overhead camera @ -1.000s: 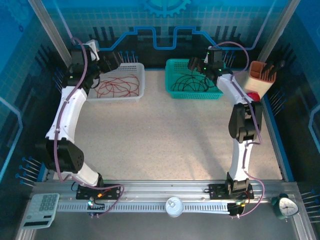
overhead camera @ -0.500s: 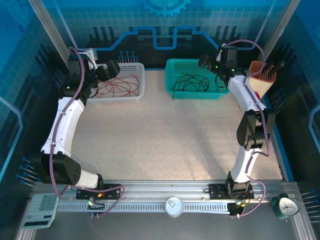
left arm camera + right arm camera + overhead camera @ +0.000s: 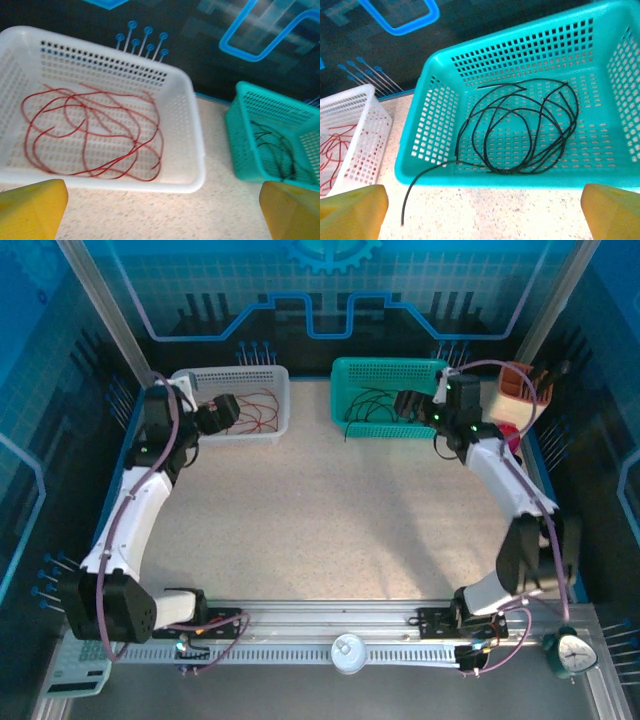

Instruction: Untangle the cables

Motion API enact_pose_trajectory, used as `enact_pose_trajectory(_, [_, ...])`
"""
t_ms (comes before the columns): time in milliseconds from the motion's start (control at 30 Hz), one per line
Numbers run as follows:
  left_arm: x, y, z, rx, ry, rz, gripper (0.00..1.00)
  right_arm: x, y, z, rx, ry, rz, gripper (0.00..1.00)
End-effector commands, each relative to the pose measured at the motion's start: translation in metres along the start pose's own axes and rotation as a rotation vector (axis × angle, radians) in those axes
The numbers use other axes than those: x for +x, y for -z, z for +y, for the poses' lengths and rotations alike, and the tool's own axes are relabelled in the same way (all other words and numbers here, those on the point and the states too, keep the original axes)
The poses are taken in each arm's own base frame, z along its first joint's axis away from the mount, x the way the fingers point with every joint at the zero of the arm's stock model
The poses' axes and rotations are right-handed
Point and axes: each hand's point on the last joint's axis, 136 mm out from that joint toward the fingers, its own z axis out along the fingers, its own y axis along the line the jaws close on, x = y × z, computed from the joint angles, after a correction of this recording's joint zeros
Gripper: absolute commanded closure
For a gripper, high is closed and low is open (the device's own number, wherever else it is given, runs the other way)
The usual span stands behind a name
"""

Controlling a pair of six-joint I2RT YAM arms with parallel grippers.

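**Item: cables, two colour lots.**

- Red cables [image 3: 95,135]: loose overlapping loops on the floor of the white basket [image 3: 198,150], far left of the table [image 3: 320,520].
- Black cables [image 3: 520,130]: a looser coil in the teal basket [image 3: 440,125], just right of the white one. One black end leaves at the near left corner and trails onto the table top.
- No red strand lies among the black, nor black among the red.

**Change noted.** A second ago both grippers hung over their baskets. Both arms have since drawn back toward the near side.

- The left gripper [image 3: 224,411] now sits at the near left corner of the white basket.
- The right gripper [image 3: 408,403] sits at the near right edge of the teal basket.
- The jaws of both stand wide apart with nothing between them, as they did a second ago.

**Judgement.** The sorting looks done or nearly so, and the withdrawal reads as a retreat after a release. The stray black end may be the one remaining loose point.

**Count.**

- Colour lots: two. Strands per lot cannot be fixed, since the loops cross too often; each lot holds several.
- Baskets: two.
- Arms: two, with one gripper each.
- On the near rail: one calculator [image 3: 72,676] at the left and one clock [image 3: 571,652] at the right.
- At the far right: one orange-brown holder [image 3: 520,383]. Its contents are too dark to tell.
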Motion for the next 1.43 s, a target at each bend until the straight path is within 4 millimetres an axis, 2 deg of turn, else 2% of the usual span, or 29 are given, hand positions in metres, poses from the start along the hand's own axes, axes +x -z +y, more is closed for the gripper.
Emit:
enact_pose_trajectory(0, [0.0,-0.002,0.008,-0.027,-0.134,-0.166,0.01,-0.008,0.024,-0.001,0.047,0.139,-0.148,0.0])
enact_pose_trajectory(67, [0.019,-0.007,0.018,-0.059,-0.194,-0.221,0.01,-0.001,0.034,-0.013,0.104,0.207,-0.225,0.0])
enact_pose_trajectory(167, [0.044,-0.017,0.035,-0.113,-0.23,-0.234,0.01,0.023,0.037,-0.035,0.175,0.283,-0.22,0.0])
enact_pose_trajectory(333, [0.088,-0.027,0.063,-0.207,-0.28,-0.192,0.01,0.061,0.026,-0.069,0.264,0.338,-0.162,0.0])
enact_pose_trajectory(433, [0.111,-0.028,0.079,-0.249,-0.289,-0.195,0.01,0.078,0.015,-0.082,0.291,0.369,-0.173,0.0])
enact_pose_trajectory(533, [0.129,-0.038,0.084,-0.233,-0.292,-0.193,0.01,0.092,0.002,-0.083,0.278,0.427,-0.155,0.0])
enact_pose_trajectory(633, [0.129,-0.043,0.074,-0.173,-0.307,-0.239,0.01,0.115,-0.005,-0.09,0.238,0.447,-0.148,0.0])
enact_pose_trajectory(767, [0.149,-0.054,0.07,-0.1,-0.337,-0.262,0.01,0.138,-0.006,-0.083,0.145,0.49,-0.281,0.0])
enact_pose_trajectory(833, [0.153,-0.056,0.073,-0.108,-0.344,-0.258,0.01,0.137,-0.011,-0.078,0.128,0.509,-0.262,0.0])
enact_pose_trajectory(900, [0.154,-0.065,0.072,-0.109,-0.341,-0.19,0.01,0.133,-0.021,-0.094,0.149,0.425,-0.177,0.0])
enact_pose_trajectory(967, [0.153,-0.068,0.074,-0.112,-0.329,-0.176,0.01,0.132,-0.018,-0.1,0.145,0.4,-0.185,0.0])
enact_pose_trajectory(1400, [0.15,-0.073,0.081,-0.109,-0.287,-0.147,0.01,0.133,-0.02,-0.097,0.139,0.412,-0.178,0.01])
